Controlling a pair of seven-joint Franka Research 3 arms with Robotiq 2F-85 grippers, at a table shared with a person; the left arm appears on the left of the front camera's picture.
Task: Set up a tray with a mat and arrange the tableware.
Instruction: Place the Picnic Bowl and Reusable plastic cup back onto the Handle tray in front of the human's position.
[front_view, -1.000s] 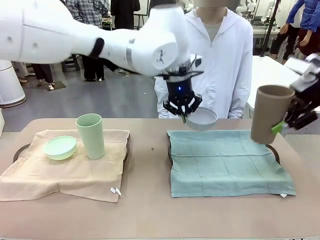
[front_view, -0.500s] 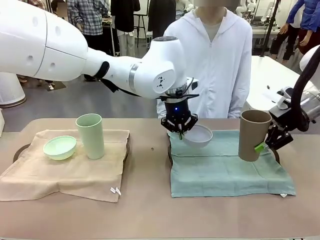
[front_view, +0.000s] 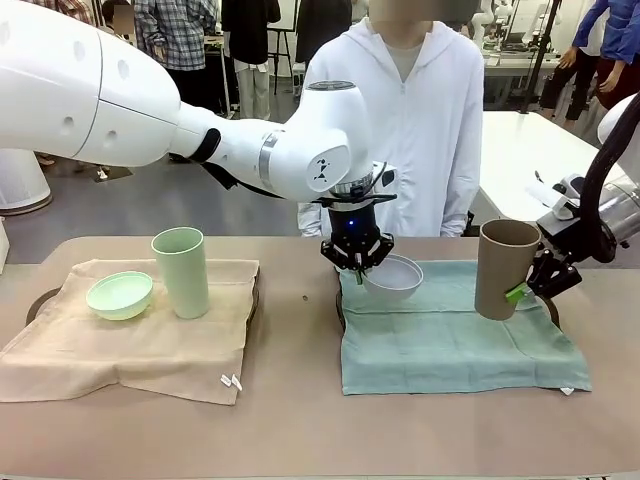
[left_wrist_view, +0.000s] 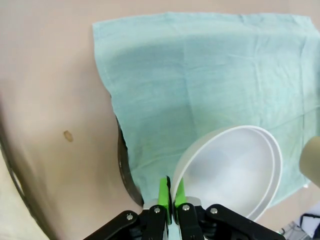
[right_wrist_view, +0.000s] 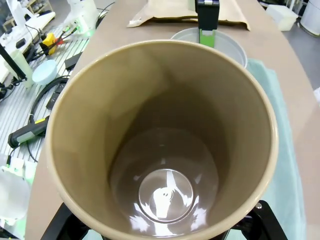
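2 arms low over teal mat (front_view: 455, 335) — white bowl (front_view: 395, 277), tan cup (front_view: 500, 268) gripped.

open tan-brown cup (right_wrist_view: 162, 150) seen from above, white bowl (right_wrist_view: 227, 42) beyond.

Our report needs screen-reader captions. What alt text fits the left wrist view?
The left gripper pinches the rim of a white bowl between its green pads, holding it over a teal mat. The mat drapes over a dark tray on a tan table.
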